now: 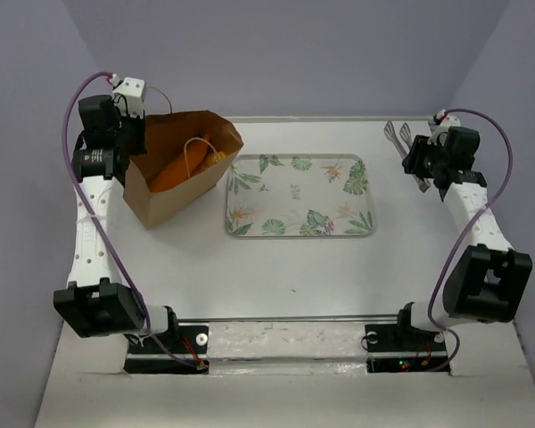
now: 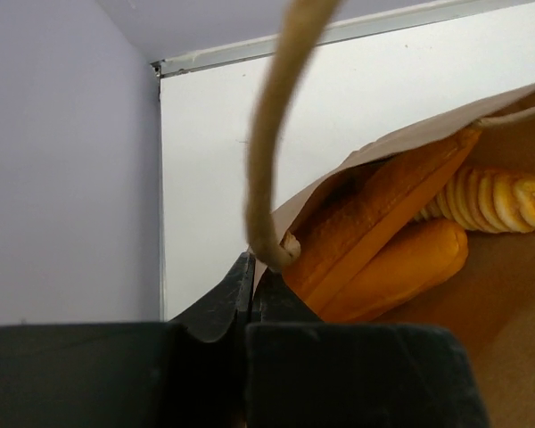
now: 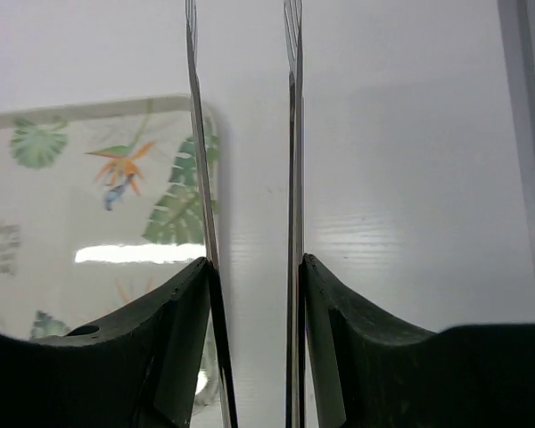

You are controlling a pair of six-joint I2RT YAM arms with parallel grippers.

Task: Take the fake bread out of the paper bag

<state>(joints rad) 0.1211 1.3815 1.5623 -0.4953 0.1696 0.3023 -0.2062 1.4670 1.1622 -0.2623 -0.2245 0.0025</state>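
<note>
Over on the far left of the table (image 1: pixel 294 276), the paper bag (image 1: pixel 159 201) stands upright with its mouth open upward. The fake bread (image 1: pixel 180 165) is all inside it. From the left wrist view I can pick out a long baguette (image 2: pixel 383 192) leaning against the bag's wall and a stubbier loaf (image 2: pixel 401 267) tucked under it. A paler ridged piece (image 2: pixel 495 198) lies further in.

The left gripper (image 1: pixel 135 138) is at the bag's back left corner. Its jaws are pressed together with no gap between them. From this close angle it looks as though they pinch the bag's rim right where the twisted handle (image 2: pixel 267 134) is rooted, though the paper between the tips is hard to make out. The handle curls upward from that spot.

The leaf-patterned tray (image 1: pixel 290 212) lies flat in the middle, just beside the bag and holding nothing.

At the far right, well apart from the bag, the right gripper (image 1: pixel 425 165) has the metal tongs (image 1: pixel 395 134). In the wrist view each finger pad (image 3: pixel 187 294) sits against the outside of a tong arm. The two thin steel arms run forward between the jaws, almost parallel with a narrow gap between them. The tong tips point toward the back of the table, off the tray's right end.
</note>
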